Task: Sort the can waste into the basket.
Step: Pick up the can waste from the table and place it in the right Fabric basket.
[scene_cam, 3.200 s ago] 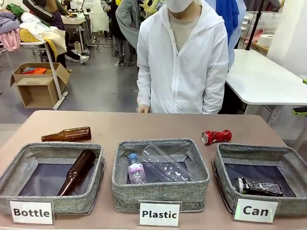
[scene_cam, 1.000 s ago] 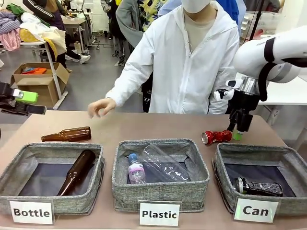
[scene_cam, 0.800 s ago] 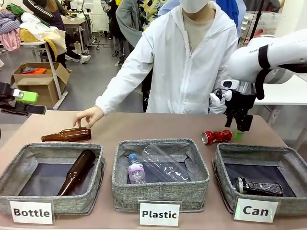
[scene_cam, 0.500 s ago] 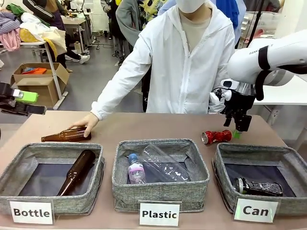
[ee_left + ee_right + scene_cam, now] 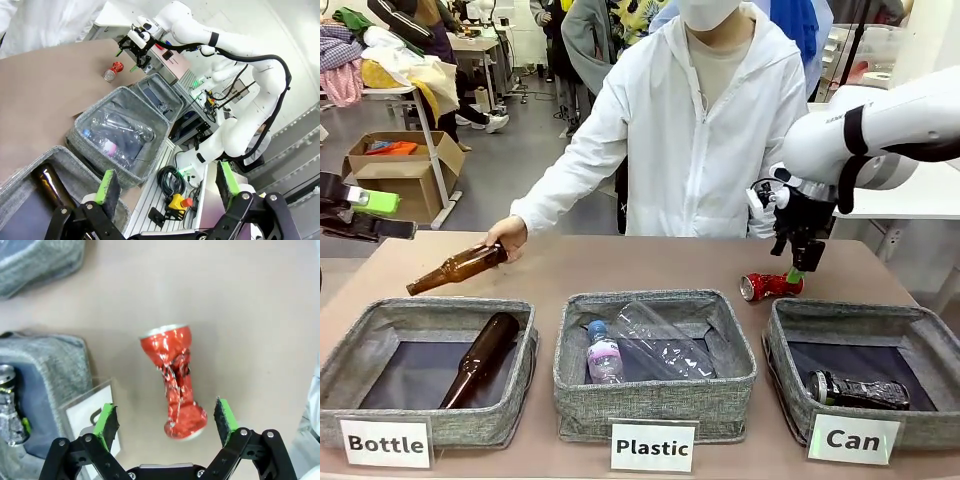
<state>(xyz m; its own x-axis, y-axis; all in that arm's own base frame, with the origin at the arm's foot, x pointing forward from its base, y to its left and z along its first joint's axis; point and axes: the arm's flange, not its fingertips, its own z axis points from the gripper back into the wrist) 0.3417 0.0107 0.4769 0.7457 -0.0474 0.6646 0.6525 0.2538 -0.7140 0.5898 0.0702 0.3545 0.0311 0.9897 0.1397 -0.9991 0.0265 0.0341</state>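
Between the spread jaws of the right gripper [image 5: 167,427], in the right wrist view, lies the crushed, shiny red drink can with silver ends [image 5: 173,381]. Its lower end sits in the gap, nearer the right-hand pad. Its long axis runs from about five o'clock up to eleven o'clock, so it is skewed to the line between the pads rather than square across it; I judge a small wrist roll would help before closing.

In the front view the right gripper [image 5: 798,268] hangs just above the can's right end [image 5: 771,286], on the brown desk [image 5: 620,265] by the basket's far left corner. The right arm is clearly the nearer one.

The rectangular grey woven basket signed "Can" [image 5: 790,370] stands just beside the can, its far rim the edge to clear. The crushed black-and-silver can [image 5: 858,391] already lies inside it toward six o'clock, leaving open dark lining at the back and right.

At nine o'clock of the can the desk is bare as far as the middle grey bin signed "Plastic" [image 5: 655,395]. The person's hand [image 5: 506,236] holds a brown glass bottle [image 5: 457,268] well apart, over the desk's left side.

The left gripper [image 5: 167,187] hangs wide open with nothing between its pads, far from the can.
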